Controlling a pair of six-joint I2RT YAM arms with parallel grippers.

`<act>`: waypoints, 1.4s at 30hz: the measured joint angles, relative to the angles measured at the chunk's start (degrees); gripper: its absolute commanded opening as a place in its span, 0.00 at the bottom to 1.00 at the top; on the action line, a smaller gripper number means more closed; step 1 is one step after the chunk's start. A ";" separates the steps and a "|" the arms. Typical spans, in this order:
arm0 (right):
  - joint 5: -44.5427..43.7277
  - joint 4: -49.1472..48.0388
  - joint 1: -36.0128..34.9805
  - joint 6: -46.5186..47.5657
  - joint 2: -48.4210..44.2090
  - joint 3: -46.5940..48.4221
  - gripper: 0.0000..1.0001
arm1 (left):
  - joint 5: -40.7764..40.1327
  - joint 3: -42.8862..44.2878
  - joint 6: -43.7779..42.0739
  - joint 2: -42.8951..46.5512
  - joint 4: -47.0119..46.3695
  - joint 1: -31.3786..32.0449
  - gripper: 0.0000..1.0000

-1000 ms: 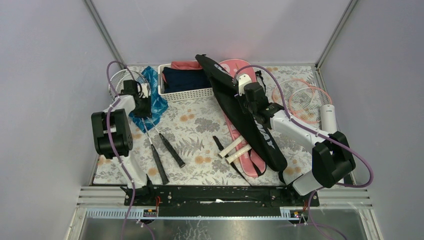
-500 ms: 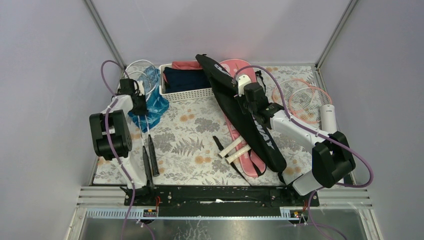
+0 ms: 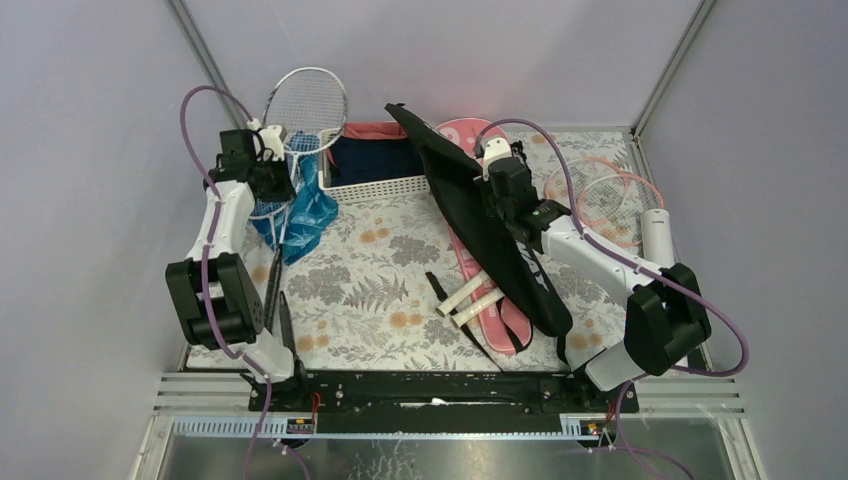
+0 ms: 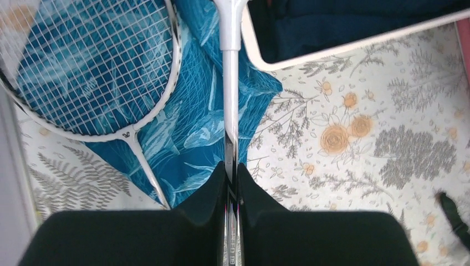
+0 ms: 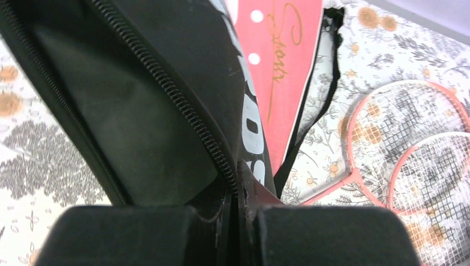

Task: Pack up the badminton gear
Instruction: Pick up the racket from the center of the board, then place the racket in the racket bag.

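Observation:
My left gripper [image 3: 273,185] is shut on the thin shaft [image 4: 230,100] of a white racket, whose head [image 3: 305,100] is lifted against the back wall. A second white racket [image 4: 94,61] lies on a blue patterned bag [image 4: 194,122]. My right gripper [image 5: 239,183] is shut on the zipper edge of the black bag [image 3: 495,245], holding it up and open. The pink bag [image 5: 282,61] lies under it, with two pale handles [image 3: 468,296] sticking out. Two pink rackets [image 3: 600,195] and a white tube [image 3: 655,235] lie at the right.
A white slatted basket [image 3: 372,187] with navy and red clothes stands at the back between the arms. Two black racket handles [image 3: 278,305] point at the front left edge. A black strap [image 3: 437,287] lies on the floral cloth [image 3: 385,285].
My left gripper has closed on the white racket's shaft and raised it, swinging the head up towards the back wall. The black handles shifted left. The right gripper lifted the bag edge slightly.

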State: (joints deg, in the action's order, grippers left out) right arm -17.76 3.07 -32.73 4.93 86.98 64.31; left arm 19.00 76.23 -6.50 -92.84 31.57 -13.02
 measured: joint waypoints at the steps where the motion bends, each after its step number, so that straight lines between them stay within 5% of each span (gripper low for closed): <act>1: -0.87 -0.13 0.00 -0.46 -0.02 0.26 0.00 | 0.26 0.94 -1.16 0.20 0.94 0.24 0.00; 22: -24.90 -3.74 -1.88 -7.82 2.12 3.04 0.00 | 1.11 0.20 -24.61 21.20 18.99 16.46 0.00; 42: -28.50 -1.11 -1.88 -12.33 9.38 7.17 0.00 | -10.25 -2.43 -22.86 9.97 21.27 36.81 0.00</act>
State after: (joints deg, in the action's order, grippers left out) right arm -46.26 1.96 -34.61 -7.40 96.36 71.48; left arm 8.75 73.80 -29.36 -82.87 52.84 23.79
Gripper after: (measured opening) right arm 0.036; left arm 0.112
